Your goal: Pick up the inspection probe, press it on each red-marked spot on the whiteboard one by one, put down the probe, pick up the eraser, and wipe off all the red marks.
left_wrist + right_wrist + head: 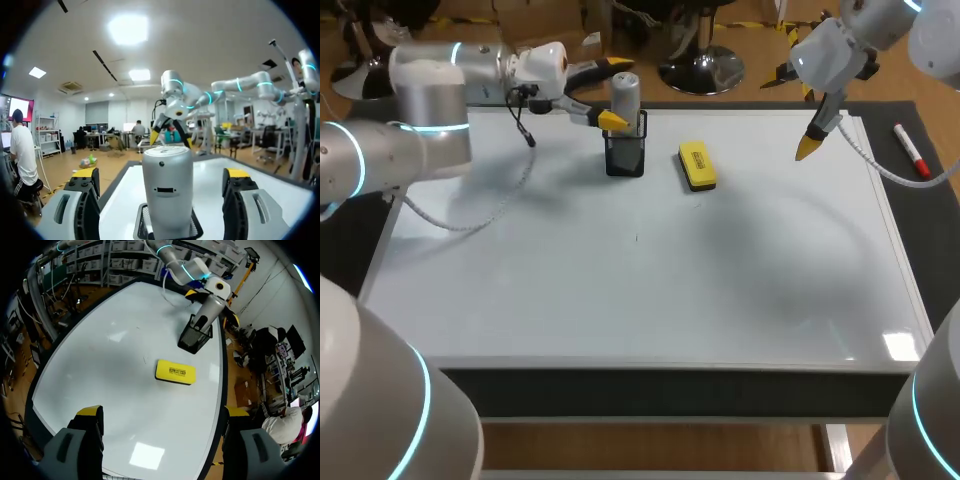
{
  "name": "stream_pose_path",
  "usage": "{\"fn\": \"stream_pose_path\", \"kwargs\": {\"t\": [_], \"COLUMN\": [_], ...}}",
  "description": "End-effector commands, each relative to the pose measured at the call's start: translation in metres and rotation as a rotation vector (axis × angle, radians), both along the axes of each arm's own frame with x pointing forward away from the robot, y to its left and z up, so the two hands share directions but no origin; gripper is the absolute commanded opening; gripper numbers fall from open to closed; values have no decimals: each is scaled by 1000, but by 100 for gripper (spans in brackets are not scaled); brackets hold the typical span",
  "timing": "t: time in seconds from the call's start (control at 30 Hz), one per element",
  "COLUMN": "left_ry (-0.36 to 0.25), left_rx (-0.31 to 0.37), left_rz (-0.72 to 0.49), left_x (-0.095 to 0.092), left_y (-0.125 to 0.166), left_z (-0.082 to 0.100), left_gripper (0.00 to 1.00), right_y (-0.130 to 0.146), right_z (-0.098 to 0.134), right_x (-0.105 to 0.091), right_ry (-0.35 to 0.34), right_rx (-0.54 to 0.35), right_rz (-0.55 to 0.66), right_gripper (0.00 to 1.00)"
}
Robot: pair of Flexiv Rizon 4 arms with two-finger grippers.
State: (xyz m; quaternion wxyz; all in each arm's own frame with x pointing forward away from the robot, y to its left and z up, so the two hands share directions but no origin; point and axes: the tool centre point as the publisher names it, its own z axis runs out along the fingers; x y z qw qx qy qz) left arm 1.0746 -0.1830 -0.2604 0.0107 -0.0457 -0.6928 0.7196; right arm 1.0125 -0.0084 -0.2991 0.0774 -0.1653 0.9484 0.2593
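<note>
The grey inspection probe (625, 95) stands upright in a black mesh holder (625, 157) at the back of the whiteboard (620, 290). My left gripper (617, 92) is open, level with the probe's top, one finger on each side. In the left wrist view the probe (167, 185) stands between the fingers (85, 200) with a gap on both sides. The yellow eraser (697, 165) lies flat just right of the holder. My right gripper (810, 142) hangs open above the board's back right, with the eraser (175, 371) ahead of it and nothing between its fingers.
A red marker (912, 150) lies on the dark mat right of the whiteboard's edge. A tiny dark speck (637, 237) sits near the board's middle. The left arm's cable (525, 125) dangles over the back left corner.
</note>
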Motion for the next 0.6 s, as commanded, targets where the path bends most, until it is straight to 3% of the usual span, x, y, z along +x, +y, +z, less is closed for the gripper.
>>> {"fn": "stream_pose_path", "kwargs": {"t": [0.03, 0.6], "left_ry": [-32, -111], "left_rx": [156, 437], "left_rz": [49, 178], "left_x": [-15, -32], "left_y": [7, 32], "left_z": [12, 3], "left_gripper": [100, 100], "right_y": [0, 0], "right_z": [0, 0], "right_x": [1, 1], "right_ry": [1, 1], "right_rx": [-4, -4], "right_rz": [1, 1], "right_gripper": [100, 100]}}
